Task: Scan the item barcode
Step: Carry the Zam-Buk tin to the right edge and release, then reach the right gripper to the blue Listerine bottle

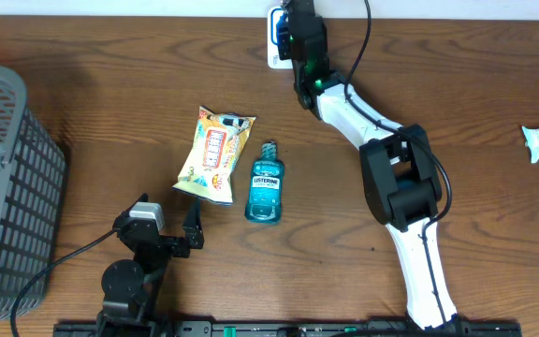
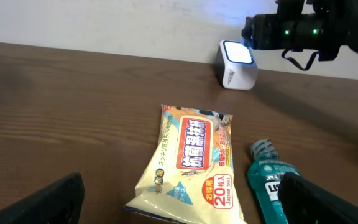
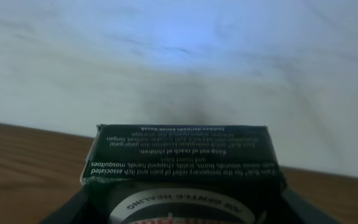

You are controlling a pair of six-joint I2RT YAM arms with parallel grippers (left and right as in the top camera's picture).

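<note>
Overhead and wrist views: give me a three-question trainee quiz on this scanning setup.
1. True or false: the left fingers are closed on the Listerine bottle.
2. What lies nearest the bottle? A. wet-wipes pack B. soup can C. banana
3. What do the right fingers hold near the white scanner?
Key: 1. False, they stand open and empty. 2. A. 3. A dark green box.

dark green cardboard box (image 3: 182, 165), white print, held level | white cube scanner (image 2: 237, 64), top glowing blue, upright at bench (image 2: 73, 93) far edge
</note>
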